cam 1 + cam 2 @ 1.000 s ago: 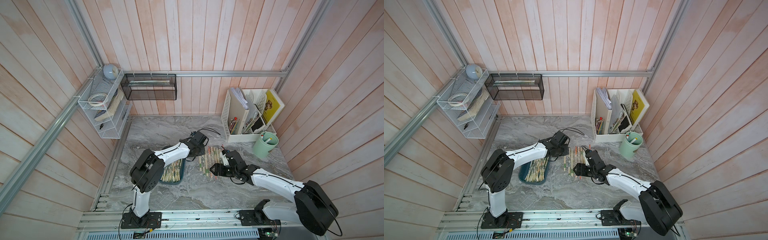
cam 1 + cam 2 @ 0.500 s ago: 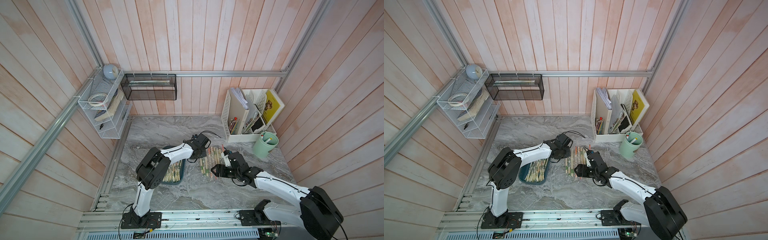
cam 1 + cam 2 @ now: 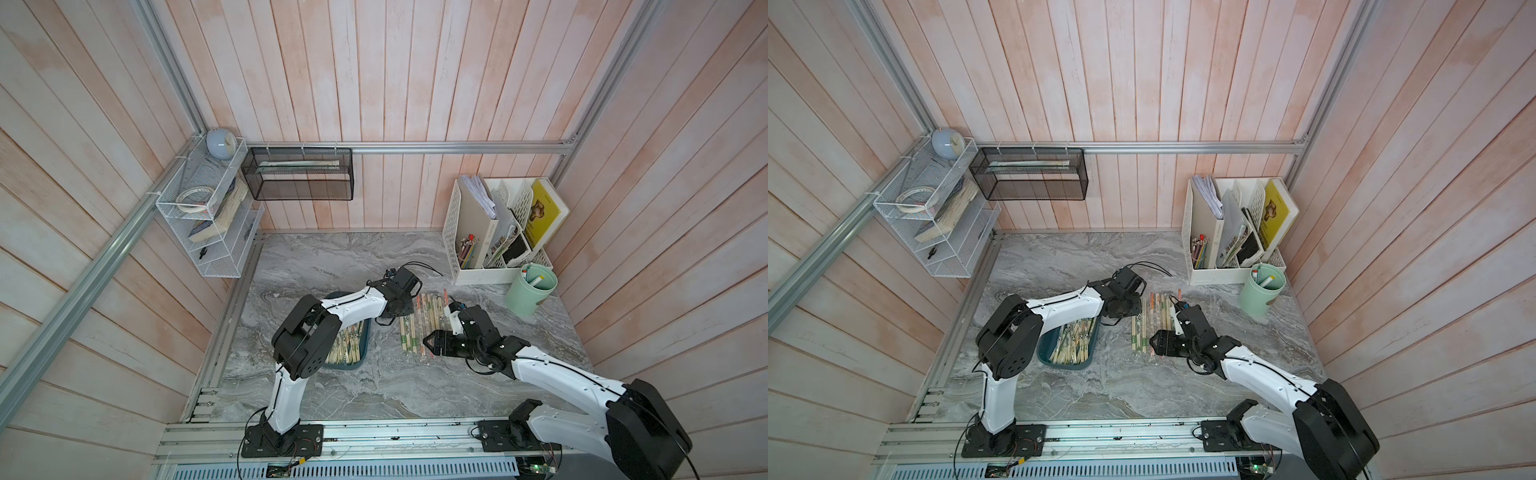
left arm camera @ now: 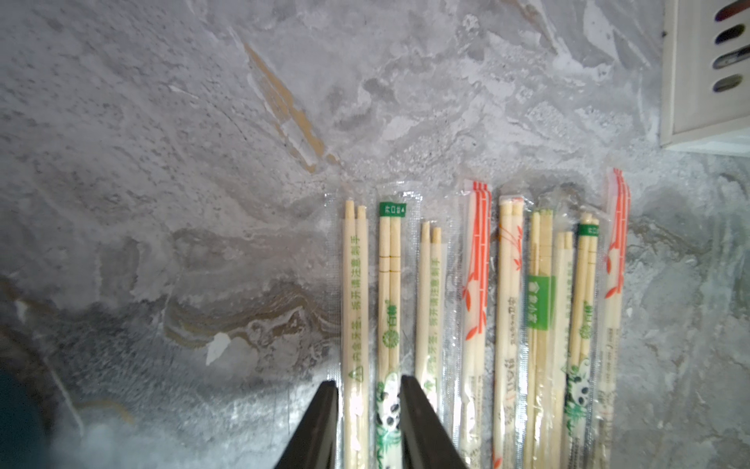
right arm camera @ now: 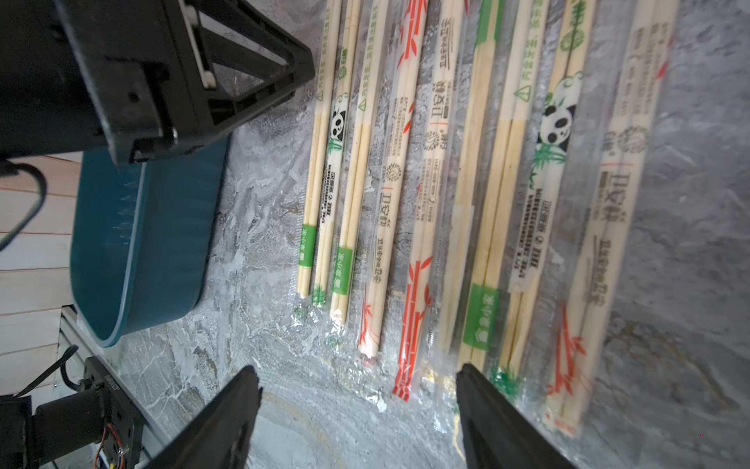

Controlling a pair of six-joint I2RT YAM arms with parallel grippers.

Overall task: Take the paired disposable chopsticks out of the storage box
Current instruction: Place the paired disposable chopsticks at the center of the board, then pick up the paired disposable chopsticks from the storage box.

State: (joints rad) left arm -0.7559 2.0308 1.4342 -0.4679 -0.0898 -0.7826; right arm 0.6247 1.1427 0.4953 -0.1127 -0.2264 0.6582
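The storage box (image 3: pixel 362 360) is a dark teal tray under my left arm, and several paired disposable chopsticks (image 3: pixel 348 348) lie in it in both top views (image 3: pixel 1073 340). More sleeved pairs (image 3: pixel 419 328) lie in a row on the marble to its right. My left gripper (image 4: pixel 369 385) hangs low over the row's left edge. Its jaws stand apart, with two pairs (image 4: pixel 375 316) flat on the table between them. My right gripper (image 5: pixel 357 373) is wide open over the row's near ends (image 5: pixel 410 325), holding nothing. The right wrist view also shows the box (image 5: pixel 142 243) and the left gripper (image 5: pixel 243 61).
A white file organiser (image 3: pixel 490 232) with pencils and books stands at the back right. A pale green cup (image 3: pixel 530 291) sits in front of it. On the walls hang a black mesh basket (image 3: pixel 297 174) and a white wire shelf (image 3: pixel 203 216).
My left arm has shifted a little to the right over the row's left edge, and its jaws have spread apart. The right arm has hardly moved.
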